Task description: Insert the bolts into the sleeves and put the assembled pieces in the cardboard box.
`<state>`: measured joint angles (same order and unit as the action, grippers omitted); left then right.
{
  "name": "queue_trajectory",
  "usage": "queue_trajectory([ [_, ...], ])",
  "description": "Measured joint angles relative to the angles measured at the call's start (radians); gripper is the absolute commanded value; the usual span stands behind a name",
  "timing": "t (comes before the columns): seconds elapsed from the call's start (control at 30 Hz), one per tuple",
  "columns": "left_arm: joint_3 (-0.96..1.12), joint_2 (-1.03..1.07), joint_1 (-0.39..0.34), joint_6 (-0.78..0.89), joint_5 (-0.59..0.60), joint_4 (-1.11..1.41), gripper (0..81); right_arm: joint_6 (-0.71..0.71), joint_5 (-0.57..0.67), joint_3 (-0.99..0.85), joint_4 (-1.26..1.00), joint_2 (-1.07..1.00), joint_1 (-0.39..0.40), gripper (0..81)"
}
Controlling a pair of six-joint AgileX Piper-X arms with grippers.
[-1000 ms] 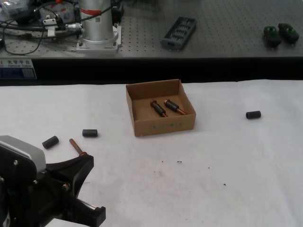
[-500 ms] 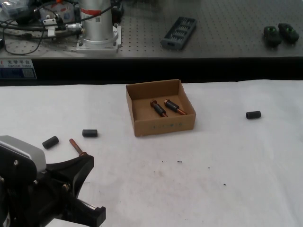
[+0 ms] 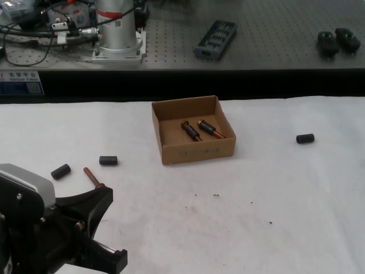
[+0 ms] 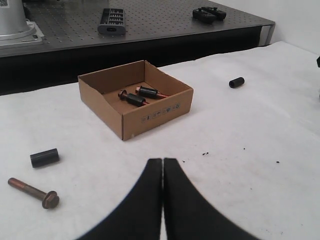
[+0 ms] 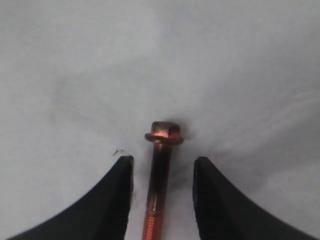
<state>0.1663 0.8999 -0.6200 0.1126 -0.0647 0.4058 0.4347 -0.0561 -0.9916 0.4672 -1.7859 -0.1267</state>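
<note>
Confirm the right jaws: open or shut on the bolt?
Open. The right jaws stand apart, the bolt lying between them with a gap on each side.

White cloth (image 3: 285, 228); grey slotted block (image 3: 215, 39), metal post (image 3: 117, 25) behind.

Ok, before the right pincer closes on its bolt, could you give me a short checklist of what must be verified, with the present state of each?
1. Right pincer open: ok, fingers stand apart.
2. Bolt between them: ok, a gap on each side.
3. Fingers low enough to grip the shank: cannot tell.
4. Left pincer free for a sleeve: ok, shut, holding nothing.
5. Loose sleeve available: ok, three lie on the cloth.
6. Room in the cardboard box: ok, two assembled pieces inside, floor bare beside them.
</note>
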Motion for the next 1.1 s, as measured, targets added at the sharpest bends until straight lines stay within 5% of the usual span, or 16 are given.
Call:
queue_trajectory([
  [0.33,0.0,0.0,0.0,0.0,0.0,0.0,0.6,-0.063,0.044,-0.002,-0.026,-0.018,-0.033,0.3],
  [0.4,0.0,0.0,0.0,0.0,0.0,0.0,0.6,-0.078,0.056,-0.005,-0.026,-0.019,-0.033,6.2],
  [0.8,0.0,0.0,0.0,0.0,0.0,0.0,0.6,-0.09,0.299,-0.007,-0.052,-0.022,-0.032,6.6],
  [1.1,0.0,0.0,0.0,0.0,0.0,0.0,0.6,-0.141,0.545,0.003,-0.073,0.11,0.067,6.6],
])
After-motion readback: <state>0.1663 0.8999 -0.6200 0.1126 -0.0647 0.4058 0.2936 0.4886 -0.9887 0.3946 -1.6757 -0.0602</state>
